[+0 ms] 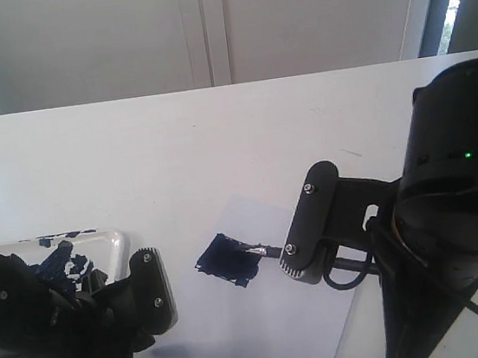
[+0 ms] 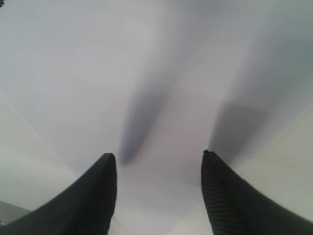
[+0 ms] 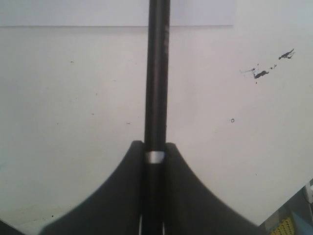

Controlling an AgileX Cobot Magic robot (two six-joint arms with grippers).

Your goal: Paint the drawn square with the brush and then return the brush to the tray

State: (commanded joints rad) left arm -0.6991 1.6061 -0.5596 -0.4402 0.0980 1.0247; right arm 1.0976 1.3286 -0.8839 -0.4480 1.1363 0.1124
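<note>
Paint, dark navy, fills the drawn square (image 1: 227,262) near the far corner of the paper sheet (image 1: 267,333). The brush (image 1: 262,250) meets the square's right side, its shaft clamped between the fingers of the right gripper (image 3: 155,147), whose arm reaches in low from the table's (image 1: 174,143) right edge. The left gripper (image 2: 159,161), jaws apart and empty, hangs over the sheet's left edge, beside the tray (image 1: 116,242).

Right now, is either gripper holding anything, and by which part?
The right gripper is shut on the brush, pinching its black handle at the silver band. The left gripper is open and holds nothing.
</note>
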